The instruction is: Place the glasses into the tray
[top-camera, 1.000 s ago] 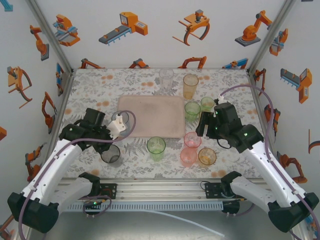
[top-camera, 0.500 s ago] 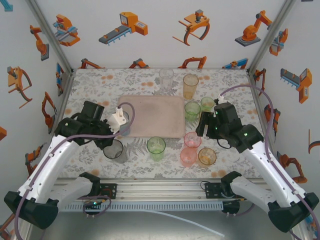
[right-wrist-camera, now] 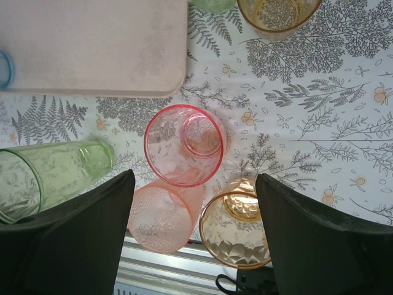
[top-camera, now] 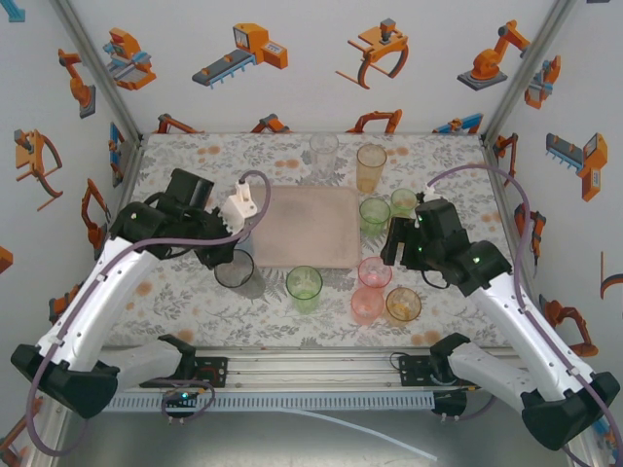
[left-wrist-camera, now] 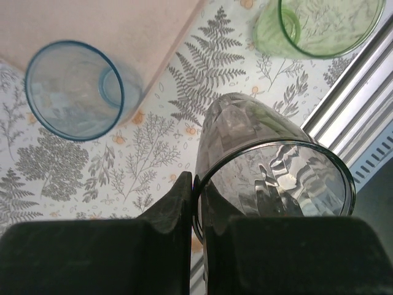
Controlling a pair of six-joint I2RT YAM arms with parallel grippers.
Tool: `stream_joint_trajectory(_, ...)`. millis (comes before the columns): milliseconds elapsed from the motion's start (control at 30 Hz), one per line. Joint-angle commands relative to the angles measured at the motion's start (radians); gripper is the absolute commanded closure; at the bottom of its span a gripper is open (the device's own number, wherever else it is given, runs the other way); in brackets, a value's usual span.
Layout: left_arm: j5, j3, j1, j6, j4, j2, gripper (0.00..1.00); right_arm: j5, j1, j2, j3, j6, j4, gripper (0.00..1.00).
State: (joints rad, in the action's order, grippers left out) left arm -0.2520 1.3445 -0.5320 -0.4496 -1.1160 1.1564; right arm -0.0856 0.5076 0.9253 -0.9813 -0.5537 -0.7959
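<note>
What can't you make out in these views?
- Left wrist view: fingers of the left gripper cover the near rim of the grey glass.
- Right wrist view: the green glass is cut off by the left edge and partly behind a finger of the right gripper.
- Top view: the left arm covers the left edge of the tray.

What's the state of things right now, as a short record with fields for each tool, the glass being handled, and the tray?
left tool: shut on the rim of the grey glass
right tool: open, over a pink glass, holding nothing
grey glass: off the tray, by its near left corner
</note>
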Motion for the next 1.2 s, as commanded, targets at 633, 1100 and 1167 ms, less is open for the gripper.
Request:
stream_joint_trajectory(633,0.17,0.439,-0.025,0.085,0.242,0.35,0.99,-0.006,0.006,0.045,-0.085,-0.019,-0.038,0.28)
stream_joint_trajectory(1100,0.154,0.495,0.172,0.146,0.281,0.508,0.99,0.008,0.006,0.085,-0.075,-0.014,-0.011,0.28)
stream_joint_trajectory(1167,0.166,0.49,0.187,0.144,0.286,0.527,0.99,0.013,0.006,0.094,-0.076,-0.014,-0.004,0.28)
